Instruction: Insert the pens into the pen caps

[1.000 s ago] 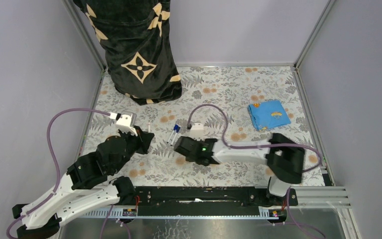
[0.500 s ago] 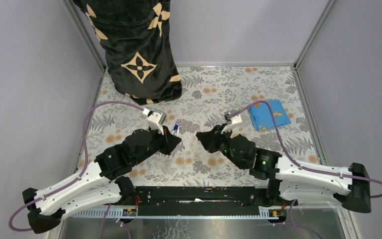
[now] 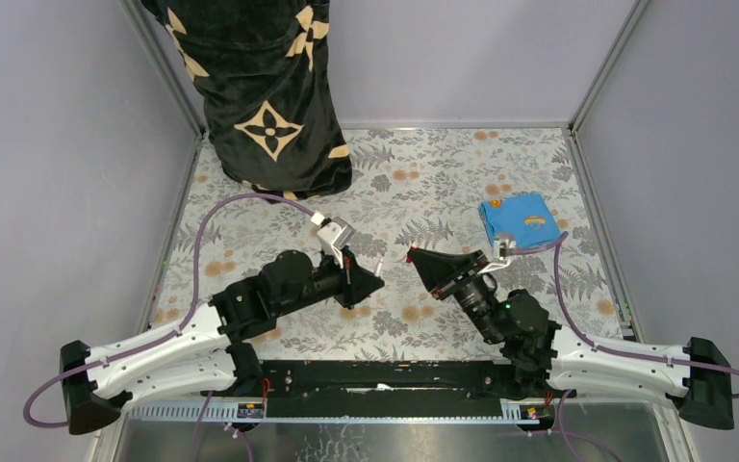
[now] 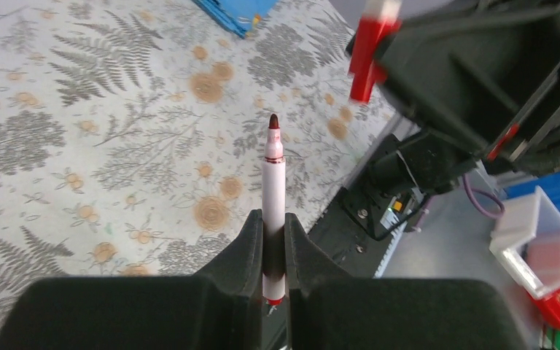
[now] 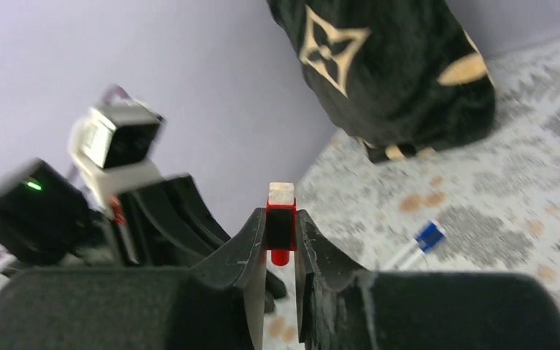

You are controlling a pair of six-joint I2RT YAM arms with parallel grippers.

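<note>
Left wrist: red pen [image 4: 273, 175] upright inside the left claw [image 4: 272, 223]

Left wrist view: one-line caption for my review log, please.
Left gripper clamps a red-tipped pen; the right gripper holds the red cap ahead, not yet joined.

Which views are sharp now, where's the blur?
Top external: evenly lit, sharp throughout. Left wrist: red pen crisp, red cap blurred near the top edge. Right wrist: soft overall, red cap passably clear, blue-tipped pen and floral tabletop behind it smeared.
</note>
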